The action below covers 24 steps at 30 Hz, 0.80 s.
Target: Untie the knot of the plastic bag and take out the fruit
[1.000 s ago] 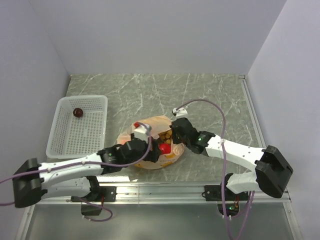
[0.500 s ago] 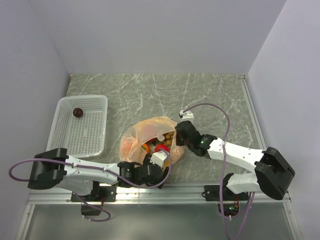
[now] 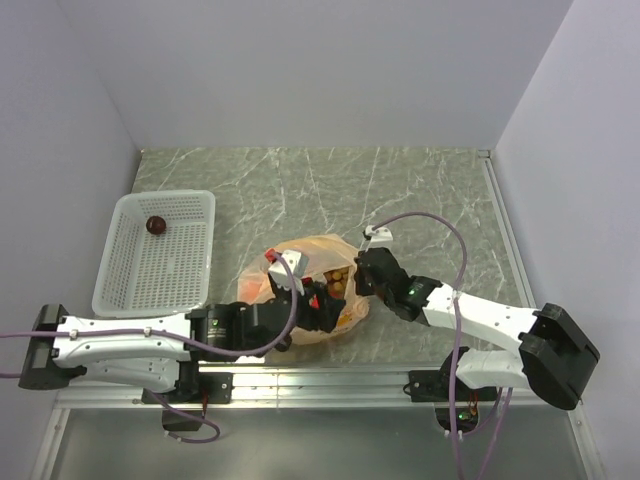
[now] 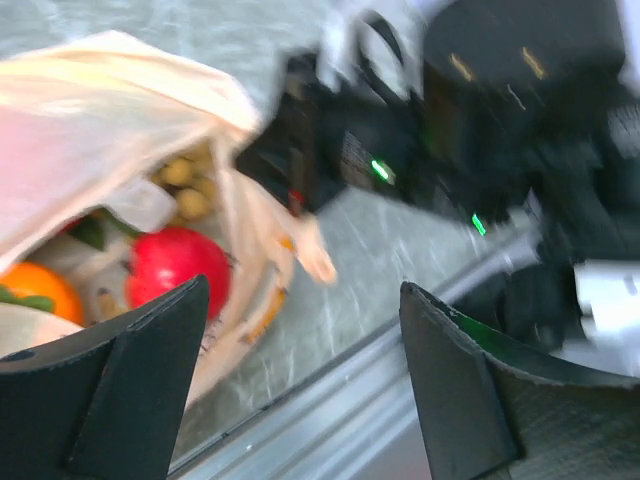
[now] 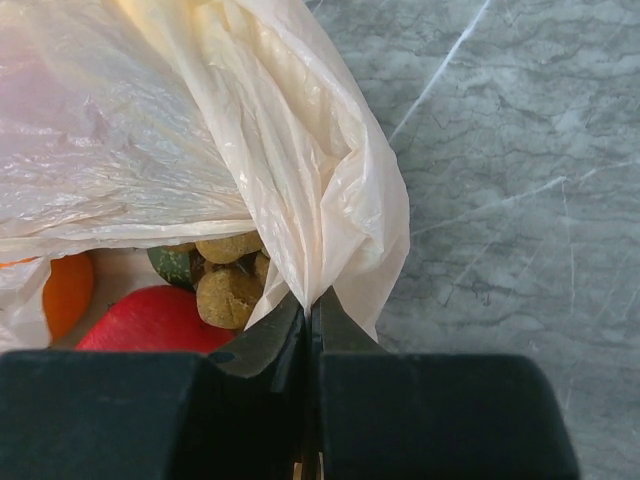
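The plastic bag (image 5: 150, 150) is thin, crinkly and see-through, with a soft shine. Inside it, the red fruit (image 4: 178, 268) looks smooth and glossy, and the tan balls (image 5: 228, 290) look dull and bumpy. The table (image 3: 420, 190) looks like smooth grey-green stone with white veins. At nine o'clock from the bag, the basket (image 3: 150, 270) is white plastic mesh. The left gripper (image 4: 302, 290) has dull black fingers (image 4: 455, 400).
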Available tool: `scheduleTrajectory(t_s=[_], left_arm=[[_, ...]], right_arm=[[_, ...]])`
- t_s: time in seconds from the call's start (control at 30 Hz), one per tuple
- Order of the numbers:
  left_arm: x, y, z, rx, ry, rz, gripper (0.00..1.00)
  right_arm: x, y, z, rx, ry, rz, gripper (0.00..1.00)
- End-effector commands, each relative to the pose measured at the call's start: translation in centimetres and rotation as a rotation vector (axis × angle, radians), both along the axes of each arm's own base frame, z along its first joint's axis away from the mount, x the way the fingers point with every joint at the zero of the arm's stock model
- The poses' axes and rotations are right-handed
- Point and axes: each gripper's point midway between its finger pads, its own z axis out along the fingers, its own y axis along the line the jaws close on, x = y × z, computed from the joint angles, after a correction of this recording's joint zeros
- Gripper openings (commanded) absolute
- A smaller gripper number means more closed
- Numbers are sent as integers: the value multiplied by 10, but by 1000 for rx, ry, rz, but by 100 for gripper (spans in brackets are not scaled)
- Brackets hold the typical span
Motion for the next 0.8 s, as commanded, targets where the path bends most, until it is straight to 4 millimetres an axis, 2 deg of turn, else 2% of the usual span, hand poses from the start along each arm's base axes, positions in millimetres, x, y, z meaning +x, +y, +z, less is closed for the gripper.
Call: scheduleTrajectory(t_s=[0.0, 0.13, 0.17, 0.23, 0.33, 0.43, 0.5, 0.63, 0.77], left_arm=[[31, 19, -6, 51, 38, 219, 82], [58, 11, -36, 112, 120, 244, 80], [58, 3, -50, 139, 140, 219, 80], [63, -1, -64, 174, 159, 227, 81], [73, -3, -107, 269, 229, 279, 81], [77, -9, -128, 291, 249, 277, 84], [75, -17, -133, 293, 279, 253, 86], [74, -16, -163, 362, 304, 264, 93], [73, -24, -183, 390, 322, 242, 93]], right_arm=[[6, 1, 14, 53, -45, -27, 6], [5, 2, 12, 53, -38, -25, 6], [5, 2, 12, 57, -37, -24, 6], [3, 0, 10, 61, -33, -28, 6], [0, -1, 7, 71, -28, -31, 6], [-4, -4, 3, 73, -23, -33, 6], [-5, -6, 4, 75, -26, -36, 6], [-10, -13, -1, 75, -25, -43, 6], [-13, -13, -4, 81, -19, -38, 6]])
